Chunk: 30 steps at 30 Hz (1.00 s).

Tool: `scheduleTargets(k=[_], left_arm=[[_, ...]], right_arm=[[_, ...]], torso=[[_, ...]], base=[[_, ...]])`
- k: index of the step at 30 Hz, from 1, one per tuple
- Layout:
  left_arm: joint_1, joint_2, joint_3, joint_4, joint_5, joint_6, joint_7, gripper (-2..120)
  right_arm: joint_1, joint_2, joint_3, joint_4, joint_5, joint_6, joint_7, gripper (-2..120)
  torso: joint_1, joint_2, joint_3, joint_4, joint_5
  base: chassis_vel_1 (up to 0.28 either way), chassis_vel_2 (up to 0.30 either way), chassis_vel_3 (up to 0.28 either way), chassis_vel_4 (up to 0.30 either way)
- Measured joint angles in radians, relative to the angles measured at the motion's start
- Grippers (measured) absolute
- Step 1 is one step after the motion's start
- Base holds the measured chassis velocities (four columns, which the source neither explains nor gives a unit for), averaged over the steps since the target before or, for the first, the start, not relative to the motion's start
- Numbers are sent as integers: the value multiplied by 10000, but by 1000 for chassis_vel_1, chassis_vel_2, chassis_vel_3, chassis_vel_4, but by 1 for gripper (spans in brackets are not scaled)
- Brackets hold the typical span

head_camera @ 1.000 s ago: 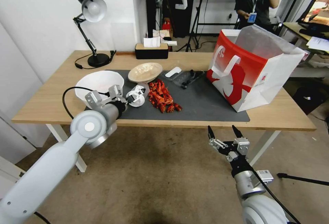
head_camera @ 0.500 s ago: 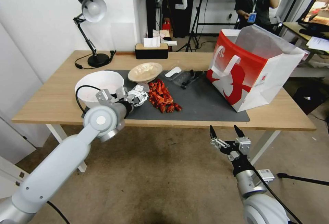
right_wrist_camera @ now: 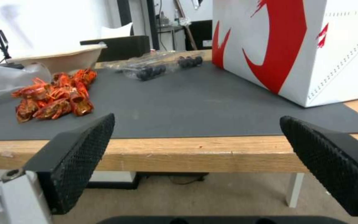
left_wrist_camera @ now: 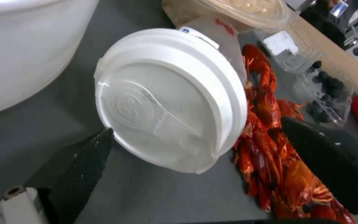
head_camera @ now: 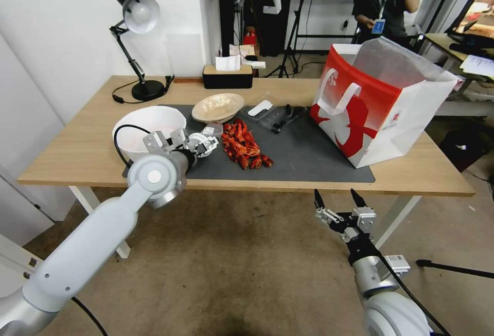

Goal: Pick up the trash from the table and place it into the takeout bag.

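White-lidded clear cup (left_wrist_camera: 175, 96) lies on its side on grey mat (head_camera: 303, 156), between white bowl (head_camera: 146, 125) and red shells (head_camera: 242, 145). Left gripper (head_camera: 206, 143) spread around lid, not clamped. Right gripper (head_camera: 337, 202) apart below worktop (head_camera: 72, 156) edge. Takeout bag (head_camera: 381, 104) stands at mat's right end.

A: Is the room bright?

B: Evenly bright, soft shadows. The wall (head_camera: 62, 27) at ten o'clock is nearly washed out.

A: Any distortion?

B: The head view bows at its edges. In the left wrist view the white lid (left_wrist_camera: 166, 96) shows mild glare, and things at one o'clock go soft.
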Motion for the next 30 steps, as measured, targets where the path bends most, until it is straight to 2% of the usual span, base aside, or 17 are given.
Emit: scheduleTargets(k=[10,20,30], left_arm=[[-211,-41,183,164,320,-21,-165,100],[-207,61,175,6,562,-26,-294,100],[-159,-152,359,155,1010,-68,-460,99]], right_arm=[[-181,70,17,41,-121,33,5,100],[-176,81,14,35,-131,41,6,100],[-178,79,-10,-42,-134,90,4,100]], torso=[[0,0,-1,-1,0],[0,0,-1,0,0],[0,-2,-1,0,0]], base=[[0,0,0,0],[0,0,0,0],[0,0,0,0]])
